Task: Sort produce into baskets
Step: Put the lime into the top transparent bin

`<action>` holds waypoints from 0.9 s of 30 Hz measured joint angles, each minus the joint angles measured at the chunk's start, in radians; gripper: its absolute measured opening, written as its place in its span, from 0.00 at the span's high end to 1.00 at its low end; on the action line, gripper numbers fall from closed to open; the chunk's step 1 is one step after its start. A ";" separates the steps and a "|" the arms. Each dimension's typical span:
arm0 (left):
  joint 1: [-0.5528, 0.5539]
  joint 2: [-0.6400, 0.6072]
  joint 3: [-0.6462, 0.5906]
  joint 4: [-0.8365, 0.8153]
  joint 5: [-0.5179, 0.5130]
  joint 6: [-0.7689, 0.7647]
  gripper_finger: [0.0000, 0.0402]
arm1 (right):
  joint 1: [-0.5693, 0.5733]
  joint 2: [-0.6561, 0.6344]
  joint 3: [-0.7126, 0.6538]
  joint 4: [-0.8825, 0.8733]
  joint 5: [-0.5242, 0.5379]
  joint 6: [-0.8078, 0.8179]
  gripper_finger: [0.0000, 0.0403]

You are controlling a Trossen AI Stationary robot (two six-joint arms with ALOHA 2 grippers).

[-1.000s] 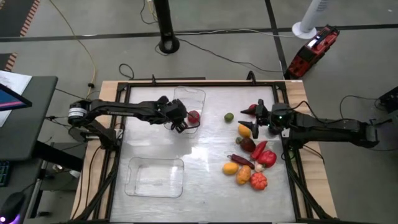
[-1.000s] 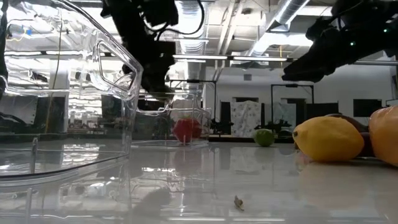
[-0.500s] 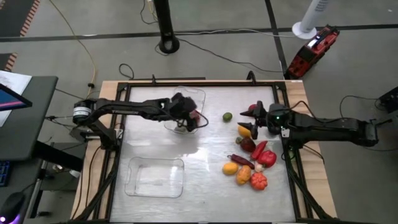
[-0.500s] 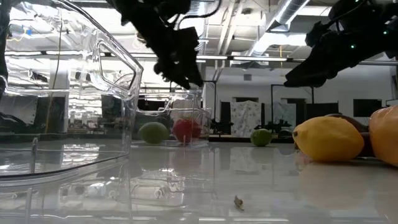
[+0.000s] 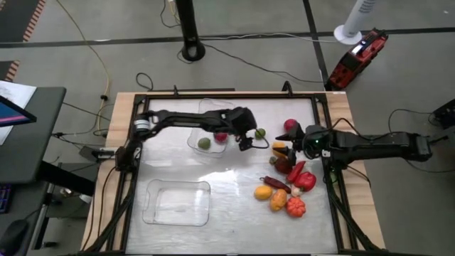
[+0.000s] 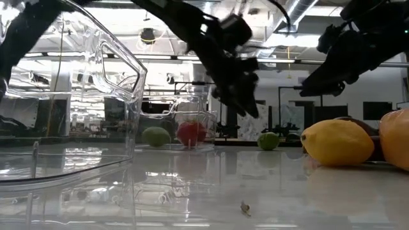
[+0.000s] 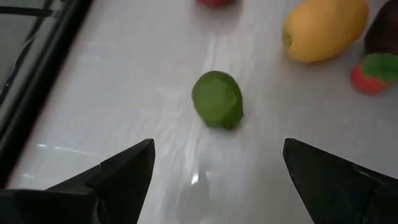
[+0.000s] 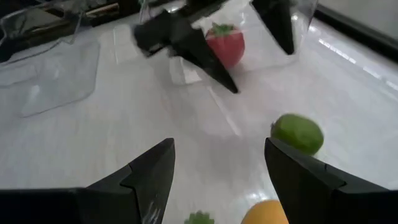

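A green lime (image 5: 261, 133) lies on the table between both grippers. My left gripper (image 5: 249, 141) hovers open just left of it; in the left wrist view the lime (image 7: 217, 99) sits just ahead of the gap between the fingers (image 7: 127, 171). The far basket (image 5: 229, 109) holds a red strawberry (image 5: 221, 135) and a green piece (image 5: 204, 143). The near basket (image 5: 178, 203) stands at the front left. My right gripper (image 5: 286, 144) is open above the far end of the produce pile (image 5: 284, 185), holding nothing.
The pile at the right holds yellow, orange, red and dark purple pieces, with a red piece (image 5: 290, 125) lying apart behind it. A black frame (image 5: 135, 185) edges the table. Bare tabletop (image 5: 234, 185) lies between the near basket and the pile.
My left gripper has opened over the far basket and let go of a green piece, which now lies in it beside the strawberry. The gripper has then swung toward the table's right edge, out of the basket, up to the lime.
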 joint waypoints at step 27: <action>0.014 0.275 0.157 0.158 0.059 -0.046 0.44 | 0.132 -0.006 0.000 -0.043 0.154 0.060 0.31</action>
